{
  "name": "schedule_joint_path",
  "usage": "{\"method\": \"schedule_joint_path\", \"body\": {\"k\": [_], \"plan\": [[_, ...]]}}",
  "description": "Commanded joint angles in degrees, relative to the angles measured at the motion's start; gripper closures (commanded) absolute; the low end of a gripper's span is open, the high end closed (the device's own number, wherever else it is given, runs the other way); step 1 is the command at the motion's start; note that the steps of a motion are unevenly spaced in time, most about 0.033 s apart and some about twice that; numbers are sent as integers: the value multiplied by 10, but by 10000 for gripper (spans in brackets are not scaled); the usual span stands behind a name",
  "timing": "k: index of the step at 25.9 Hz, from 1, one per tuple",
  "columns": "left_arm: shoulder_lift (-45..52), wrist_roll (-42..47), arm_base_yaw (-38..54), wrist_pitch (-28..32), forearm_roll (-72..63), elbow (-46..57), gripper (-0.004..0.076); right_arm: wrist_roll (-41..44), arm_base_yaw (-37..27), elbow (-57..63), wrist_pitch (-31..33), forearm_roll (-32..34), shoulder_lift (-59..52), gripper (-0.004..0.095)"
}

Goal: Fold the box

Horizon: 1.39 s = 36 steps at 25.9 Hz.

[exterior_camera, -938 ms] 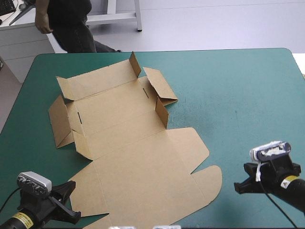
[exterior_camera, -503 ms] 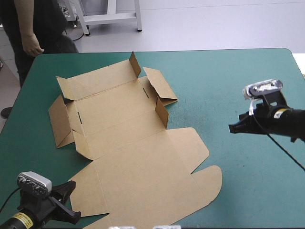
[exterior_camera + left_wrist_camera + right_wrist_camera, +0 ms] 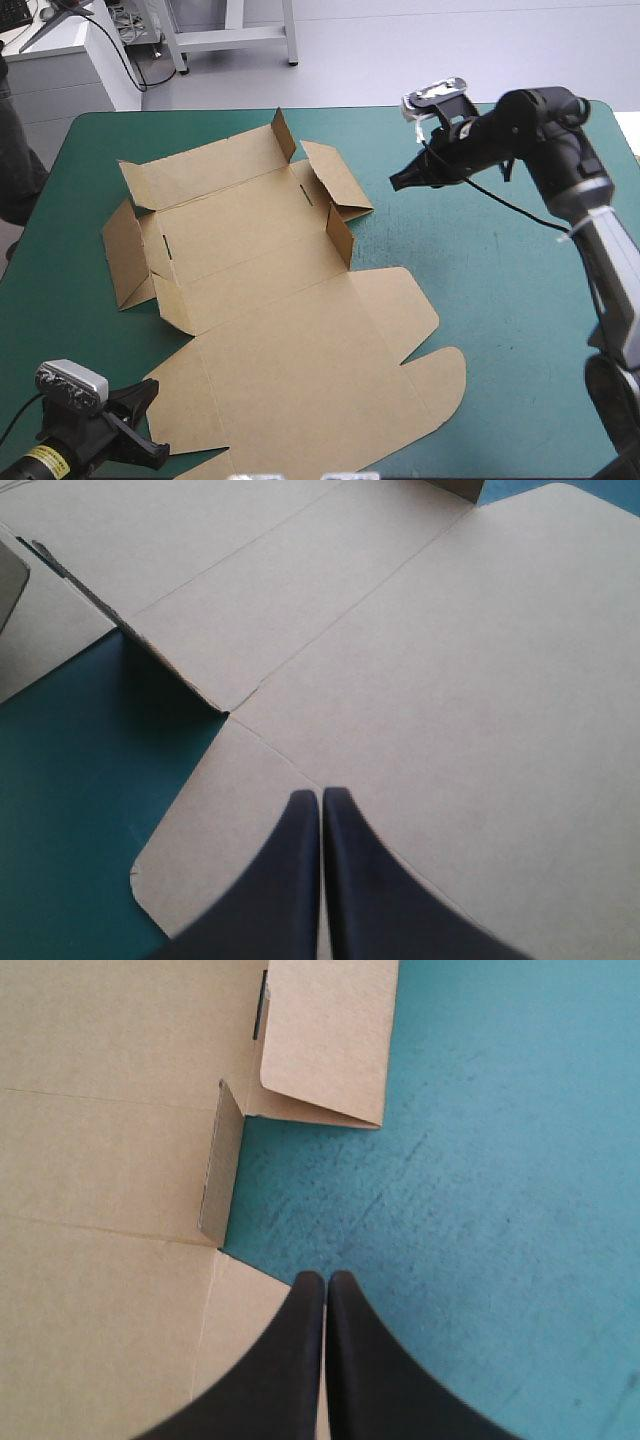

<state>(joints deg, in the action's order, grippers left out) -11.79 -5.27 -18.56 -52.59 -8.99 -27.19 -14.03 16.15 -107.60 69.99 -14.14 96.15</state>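
The brown box lies as a cut sheet on the teal-green cover, mostly flat, with a few flaps at its far part raised. My left gripper sits shut at the near left corner, its tips over the sheet's near-left flap in the left wrist view. My right gripper hangs shut above bare cover, just right of the box's folded side flap. In the right wrist view its tips are beside a short upright flap, with that side flap ahead.
Teal-green cover stretches to the right of the sheet as far as the table's right edge. The sheet's near edge lies close to the table's front edge.
My right arm has swung from the near right of the table away and leftward, up to the box's right side flap. The left arm and the box have not moved.
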Motion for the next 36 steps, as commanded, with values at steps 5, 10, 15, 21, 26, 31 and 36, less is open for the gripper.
{"method": "schedule_joint_path", "body": {"k": [5, 10, 15, 21, 26, 31, 36], "plan": [[-10, 2, -3, 38, -8, -14, 732, 17, 26, -160, 16, -52, 119, 905], [-10, 2, -3, 38, -8, -14, 732, 31, 82, -161, 16, 21, 156, 903], [-10, 2, -3, 38, -8, -14, 732, 77, 133, -161, 16, 116, 190, 889], [-10, 2, -3, 38, -9, -14, 732, 92, 149, -161, 16, 116, 200, 682], [-10, 2, -3, 38, -9, -14, 732, 90, 150, -161, 16, 112, 201, 526], [-10, 2, -3, 38, -9, -14, 732, 61, 150, -160, 13, 85, 219, 501], [-10, 2, -3, 38, -9, -14, 732, 46, 150, -160, 13, 77, 258, 503]]}}
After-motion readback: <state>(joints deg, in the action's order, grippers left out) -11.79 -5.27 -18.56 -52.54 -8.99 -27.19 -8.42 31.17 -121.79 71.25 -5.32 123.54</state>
